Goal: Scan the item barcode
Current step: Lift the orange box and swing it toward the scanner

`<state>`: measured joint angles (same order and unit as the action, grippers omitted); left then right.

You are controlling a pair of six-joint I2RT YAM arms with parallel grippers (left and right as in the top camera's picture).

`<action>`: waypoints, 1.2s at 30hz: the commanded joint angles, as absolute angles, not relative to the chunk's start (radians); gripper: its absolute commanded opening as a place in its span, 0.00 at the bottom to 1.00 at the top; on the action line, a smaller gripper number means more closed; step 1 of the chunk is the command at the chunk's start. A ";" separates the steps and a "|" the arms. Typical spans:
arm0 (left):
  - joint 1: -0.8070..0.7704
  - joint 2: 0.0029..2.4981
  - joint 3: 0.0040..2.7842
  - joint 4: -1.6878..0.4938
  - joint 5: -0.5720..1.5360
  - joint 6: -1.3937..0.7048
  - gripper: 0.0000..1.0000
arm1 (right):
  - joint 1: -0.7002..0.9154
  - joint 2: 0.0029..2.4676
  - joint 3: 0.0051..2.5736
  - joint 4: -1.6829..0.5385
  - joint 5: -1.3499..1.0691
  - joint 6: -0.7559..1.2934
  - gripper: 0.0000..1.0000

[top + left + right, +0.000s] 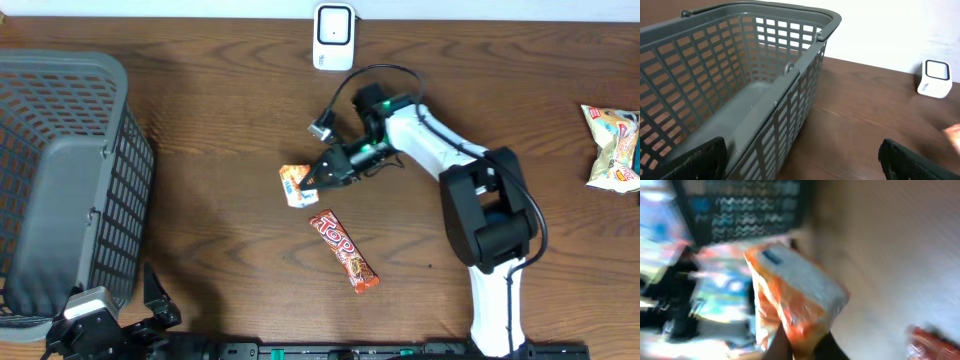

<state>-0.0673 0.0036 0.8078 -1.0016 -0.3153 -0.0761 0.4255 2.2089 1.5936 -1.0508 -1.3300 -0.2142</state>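
On the brown table (200,150), the right gripper (320,178) is clamped on one end of an orange snack packet (293,186) — light, crinkly, probably slippery — so a firm edge pinch suits.

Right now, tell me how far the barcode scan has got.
Done: the right hand is shut on the orange snack packet. In hand: that grip, mid-table; whether the packet is lifted I cannot tell. Left: bringing it to the white scanner at the far edge.

3 snacks (295,184) (344,250) (613,148), 1 basket (60,65), 1 scanner (333,36)
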 commanded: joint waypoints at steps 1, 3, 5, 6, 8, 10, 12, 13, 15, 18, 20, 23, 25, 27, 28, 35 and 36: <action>-0.064 0.004 0.735 -1.099 -0.341 -0.147 0.98 | 0.426 2.178 1.581 -1.192 -1.552 -0.617 0.01; -0.064 0.003 0.735 -1.099 -0.341 -0.147 0.98 | 0.429 2.178 1.577 -1.268 -1.547 -0.714 0.01; -0.064 0.004 0.735 -1.099 -0.341 -0.147 0.98 | 0.429 2.178 1.575 -1.360 -1.544 -0.818 0.01; -0.064 0.004 0.735 -1.099 -0.341 -0.147 0.98 | 0.429 2.178 1.575 -1.403 -1.544 -0.864 0.01; -0.064 0.003 0.735 -1.099 -0.341 -0.147 0.98 | 0.427 2.178 1.575 -1.497 -1.543 -0.976 0.01; -0.064 0.003 0.735 -1.099 -0.341 -0.147 0.98 | 0.426 2.178 1.575 -1.602 -1.539 -1.081 0.01; -0.064 0.003 0.735 -1.099 -0.341 -0.147 0.98 | 0.424 2.178 1.574 -1.702 -1.509 -1.196 0.01; -0.064 0.004 0.735 -1.099 -0.341 -0.147 0.98 | 0.424 2.175 1.569 -1.702 -1.493 -1.186 0.01; -0.064 0.003 0.735 -1.099 -0.341 -0.147 0.98 | 0.424 2.170 1.559 -1.702 -1.475 -1.183 0.01; -0.064 0.004 0.735 -1.099 -0.341 -0.147 0.98 | 0.424 2.170 1.554 -1.702 -1.468 -1.164 0.01; -0.064 0.003 0.735 -1.099 -0.341 -0.147 0.98 | 0.424 2.170 1.552 -1.702 -1.465 -1.164 0.01; -0.064 0.003 0.735 -1.099 -0.341 -0.147 0.98 | 0.424 2.170 1.552 -1.702 -1.465 -1.166 0.01; -0.064 0.004 0.735 -1.099 -0.341 -0.147 0.98 | 0.424 2.170 1.552 -1.702 -1.465 -1.168 0.01; -0.064 0.003 0.735 -1.099 -0.341 -0.147 0.98 | 0.424 2.170 1.552 -1.702 -1.465 -1.168 0.01; -0.064 0.004 0.735 -1.099 -0.341 -0.147 0.98 | 0.424 2.170 1.552 -1.702 -1.465 -1.167 0.01; -0.064 0.003 0.735 -1.099 -0.341 -0.147 0.98 | 0.410 2.169 1.553 -1.702 -1.471 -1.159 0.01; -0.064 0.004 0.735 -1.099 -0.341 -0.147 0.98 | 0.405 2.169 1.553 -1.702 -1.472 -1.160 0.01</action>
